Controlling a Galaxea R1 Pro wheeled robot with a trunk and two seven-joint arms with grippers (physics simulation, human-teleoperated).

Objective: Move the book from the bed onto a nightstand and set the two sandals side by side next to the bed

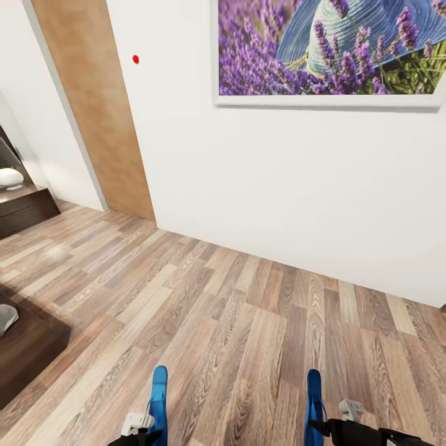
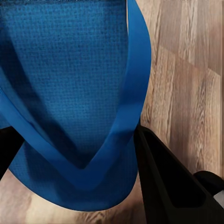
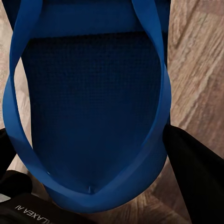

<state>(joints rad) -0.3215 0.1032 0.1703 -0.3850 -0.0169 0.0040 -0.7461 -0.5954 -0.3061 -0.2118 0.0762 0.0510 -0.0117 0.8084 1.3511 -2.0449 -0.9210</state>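
Observation:
Both blue sandals are held above the wood floor at the bottom of the head view. My left gripper (image 1: 152, 427) is shut on the left sandal (image 1: 160, 393), and my right gripper (image 1: 322, 426) is shut on the right sandal (image 1: 314, 393). Up close, the left sandal (image 2: 70, 93) hangs with its straps facing the camera and a black finger (image 2: 163, 186) beside it. The right sandal (image 3: 93, 116) sits likewise between dark fingers (image 3: 196, 177). A corner of the bed's dark frame (image 1: 28, 353) shows at the lower left. The book is out of view.
A white wall with a framed lavender picture (image 1: 328, 49) stands ahead, and a wooden door (image 1: 99, 105) is to its left. A low dark cabinet (image 1: 25, 210) carrying a white object (image 1: 9, 178) is at the far left. Brown plank floor (image 1: 248, 322) spreads between me and the wall.

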